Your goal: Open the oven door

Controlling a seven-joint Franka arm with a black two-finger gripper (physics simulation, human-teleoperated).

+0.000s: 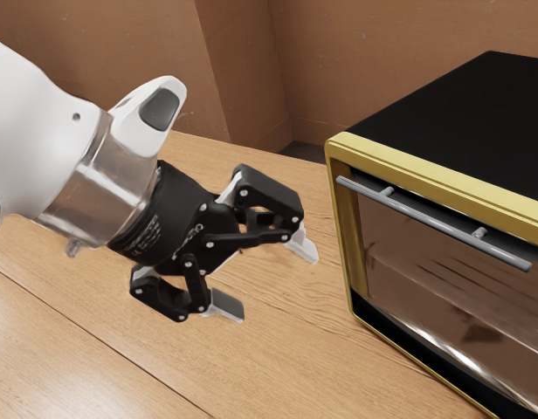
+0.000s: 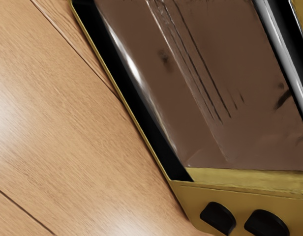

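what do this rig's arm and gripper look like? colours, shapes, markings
White, rounded arm with a dark grey oval inset and a silvery-grey collar. Black two-finger gripper: faint pale lettering on its body, angular linkages, small silvery pins, light grey fingertips.

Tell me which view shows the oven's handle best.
The exterior view: it shows the handle along its whole length, with both ends and the two mounts behind it. The wrist view shows a closer stretch of it, alongside the glass, with its ends cut off by the picture's edges.
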